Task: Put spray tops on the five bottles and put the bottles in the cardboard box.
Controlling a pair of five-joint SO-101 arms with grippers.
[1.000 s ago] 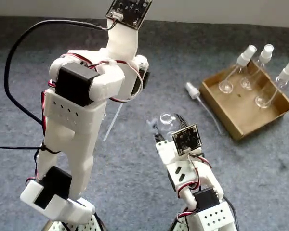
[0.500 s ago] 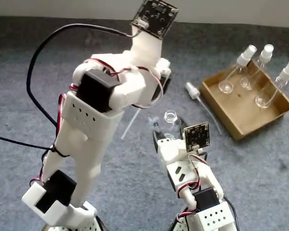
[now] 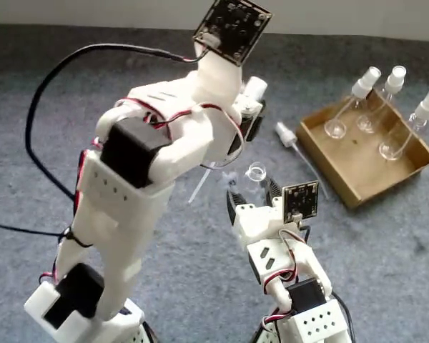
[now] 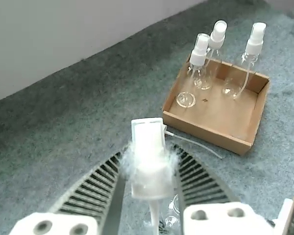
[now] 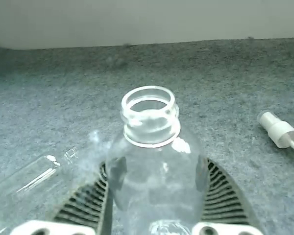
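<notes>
Two arms stand side by side on the grey carpeted surface [image 3: 393, 257]. At the far left, a black cable [image 3: 34, 121] loops from the left arm over open carpet.

1. The left gripper [image 4: 149, 157] is raised above the carpet. Its jaws are narrow and clamp a white plastic spray top [image 4: 148, 156] by the collar. The nozzle head points away from the wrist. The thin dip tube [image 3: 200, 187] hangs down and to the left, with its tip well above the carpet.
2. A second clear bottle without a top [image 5: 32, 178] lies on its side on the carpet, just beside the right gripper's left finger.
3. The right gripper [image 5: 157, 169] sits low, near the middle of the scene. Its jaws close on the body of a clear round bottle with an open neck [image 5: 152, 147]. The bottle mouth is uncovered and lies just to the right of the dip tube in the high view.
4. A loose white spray top [image 3: 286, 133] lies on the carpet between the arms and the box. Its tube runs along the box's left wall, just beside it.
5. The shallow brown cardboard box [image 3: 357, 153] sits at the right. Three clear bottles stand upright in it, each fitted with a white top: left bottle [image 3: 349, 107], middle bottle [image 3: 380, 101], right bottle [image 3: 409, 128]. The near half of the box floor is bare. Open carpet lies near and to the right of the box.
</notes>
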